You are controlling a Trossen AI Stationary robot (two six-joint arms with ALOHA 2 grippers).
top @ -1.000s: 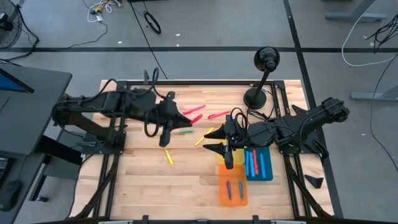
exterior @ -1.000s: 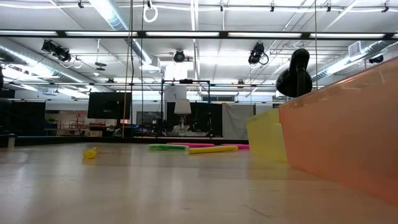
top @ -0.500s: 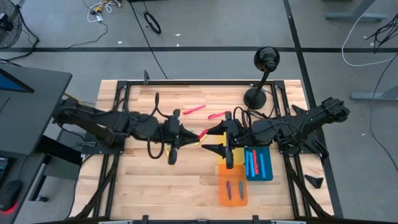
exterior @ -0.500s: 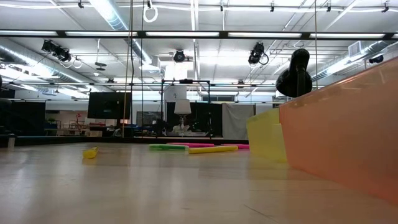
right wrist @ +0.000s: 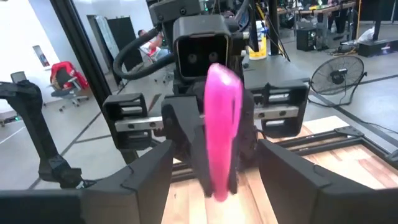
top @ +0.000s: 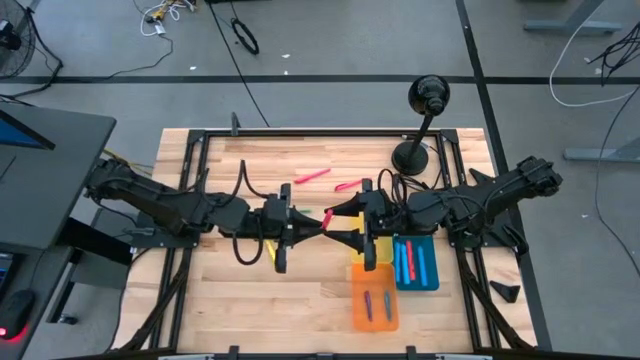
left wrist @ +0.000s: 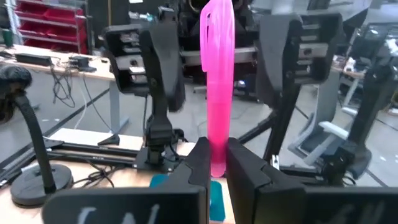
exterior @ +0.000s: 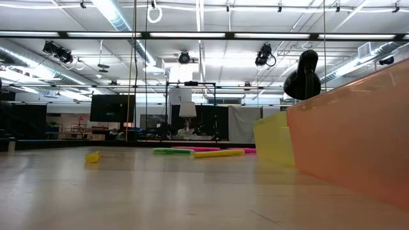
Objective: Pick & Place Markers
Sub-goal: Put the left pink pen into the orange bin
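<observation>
My left gripper (top: 300,224) (left wrist: 216,163) is over the table's middle, shut on a pink marker (top: 324,217) (left wrist: 219,81). The marker stands upright before my right gripper (top: 342,223) (right wrist: 221,180), which is open; its two fingers (left wrist: 163,68) stand on either side of the marker's free end, apart from it. Two more pink markers (top: 312,175) lie flat on the table toward its far edge. The low view shows a yellow marker (exterior: 93,156), a green one (exterior: 171,151) and another yellow one (exterior: 218,153) lying on the wood. My left gripper pinches the pink marker's lower end (left wrist: 216,155) between its two fingers. The fingers come level from the table's left and cross the marker. It is lifted clear of the table and sticks up above the fingertips.
Three trays sit below the right arm: a yellow one (top: 358,268), an orange one (top: 380,315) holding two markers, and a blue one (top: 428,275) holding red and blue markers. A black stand with a round base (top: 410,156) rises near the far edge.
My left gripper has moved a little toward the right gripper and the near edge, carrying the pink marker with it. The marker's free end now sits between the right gripper's open fingers. The green marker is now partly hidden under the left arm.
</observation>
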